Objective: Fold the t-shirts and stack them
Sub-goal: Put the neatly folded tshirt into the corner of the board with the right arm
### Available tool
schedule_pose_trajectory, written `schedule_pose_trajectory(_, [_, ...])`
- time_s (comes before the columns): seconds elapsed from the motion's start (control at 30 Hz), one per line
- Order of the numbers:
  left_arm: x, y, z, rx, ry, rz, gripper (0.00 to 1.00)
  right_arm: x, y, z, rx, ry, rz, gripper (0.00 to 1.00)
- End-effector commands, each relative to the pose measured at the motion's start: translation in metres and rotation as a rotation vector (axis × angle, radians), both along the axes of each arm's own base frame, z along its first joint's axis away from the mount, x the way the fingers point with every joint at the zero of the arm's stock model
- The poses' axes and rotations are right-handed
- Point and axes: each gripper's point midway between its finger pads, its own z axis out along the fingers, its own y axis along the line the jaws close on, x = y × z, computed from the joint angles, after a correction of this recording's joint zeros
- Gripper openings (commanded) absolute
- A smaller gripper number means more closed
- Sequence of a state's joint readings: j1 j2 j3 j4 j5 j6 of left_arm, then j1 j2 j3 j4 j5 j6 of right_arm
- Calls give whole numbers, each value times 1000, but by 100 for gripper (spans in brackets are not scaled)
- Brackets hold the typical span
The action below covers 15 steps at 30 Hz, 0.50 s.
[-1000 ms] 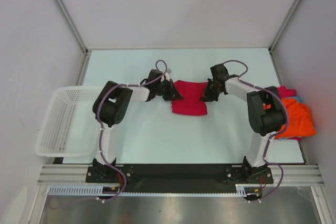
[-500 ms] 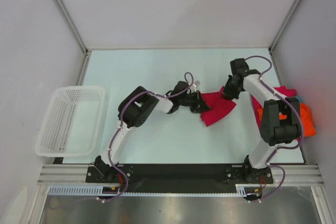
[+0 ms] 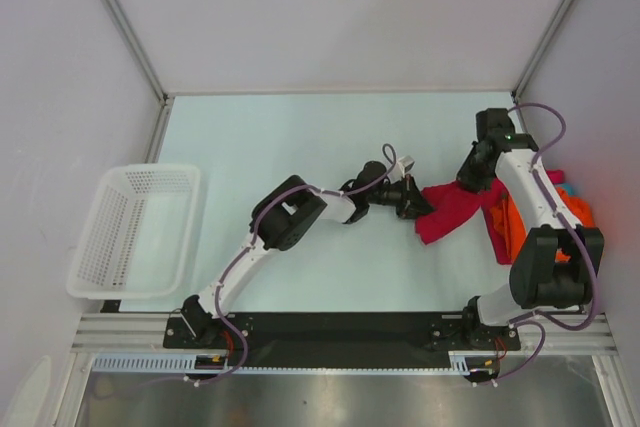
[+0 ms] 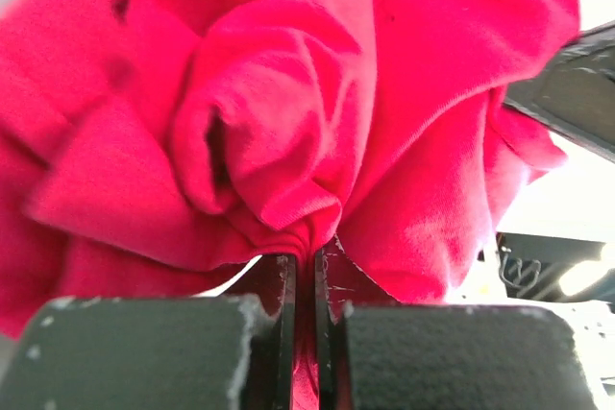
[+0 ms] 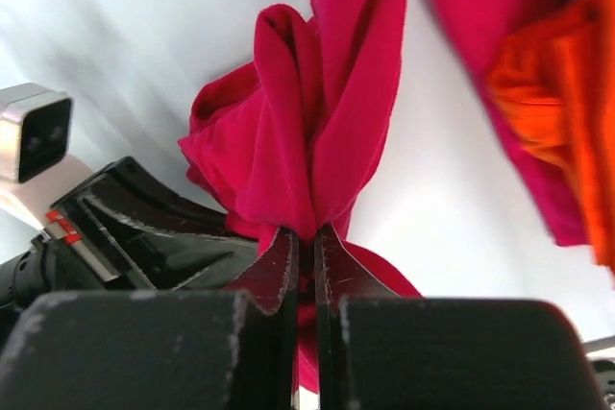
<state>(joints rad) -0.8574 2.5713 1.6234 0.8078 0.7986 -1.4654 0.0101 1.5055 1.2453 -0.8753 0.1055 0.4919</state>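
1. Pale tabletop, boxed in by white walls, carries everything.
2. Left gripper is clamped tight on a bunched fold of the crimson t-shirt, right of the tabletop's centre.
3. Right gripper pinches a fold at the same shirt's far side, its jaws pressed together on the cloth, nearer the right edge.
4. Between the two pincers the crimson shirt runs crumpled and creased.
5. Just beside it, at the right edge, the orange t-shirt lies heaped, with a magenta-pink t-shirt showing behind the right arm.
6. At the left edge, well apart, a white lattice basket overhangs the tabletop.
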Motion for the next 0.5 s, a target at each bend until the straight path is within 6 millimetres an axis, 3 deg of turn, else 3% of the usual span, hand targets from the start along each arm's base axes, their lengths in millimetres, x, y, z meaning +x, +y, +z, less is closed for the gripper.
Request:
schedule_pose_trajectory(0.0, [-11,-25,48,-116,-56,-77,0,0,-30,40,-59,-101,-55,0])
schedule_pose_trajectory(0.03, [-14,-31,50,-117,-63,-86,0,-6,-32,38,-48,-87,-62,0])
schedule_pose_trajectory(0.07, [-18,-43,67,-150,-94,-102,0,-9,-39,37,-46,-82,-83,0])
schedule_pose_trajectory(0.1, [-22,-51,51,-110,-66,-116,0,-13,-44,39,-47,-87,-97,0])
schedule_pose_trajectory(0.13, [-30,-66,69,-147,-101,-139,0,-19,-47,36,-46,-71,-107,0])
schedule_pose_trajectory(0.17, [-34,-73,69,-140,-90,-150,0,-22,-56,37,-51,-71,-126,0])
schedule_pose_trajectory(0.2, [-40,-82,53,-125,-51,-158,0,-25,-61,40,-62,-78,-137,0])
schedule_pose_trajectory(0.23, [-49,-97,77,-183,-74,-177,0,-28,-64,41,-65,-71,-146,0])
schedule_pose_trajectory(0.27, [-54,-104,54,-162,-38,-185,0,-30,-69,42,-73,-70,-155,0])
schedule_pose_trajectory(0.3, [-57,-110,58,-174,-9,-192,0,-34,-78,47,-85,-76,-179,0])
schedule_pose_trajectory(0.33, [-65,-117,73,-213,-18,-202,12,-38,-83,48,-93,-70,-190,0])
schedule_pose_trajectory(0.4, [-72,-118,64,-214,-9,-217,52,-45,-100,53,-125,-65,-228,0])
schedule_pose_trajectory(0.43, [-76,-113,46,-178,12,-229,87,-50,-106,54,-134,-55,-239,0])
schedule_pose_trajectory(0.47, [-79,-108,60,-209,-16,-238,99,-54,-111,55,-145,-51,-254,0])
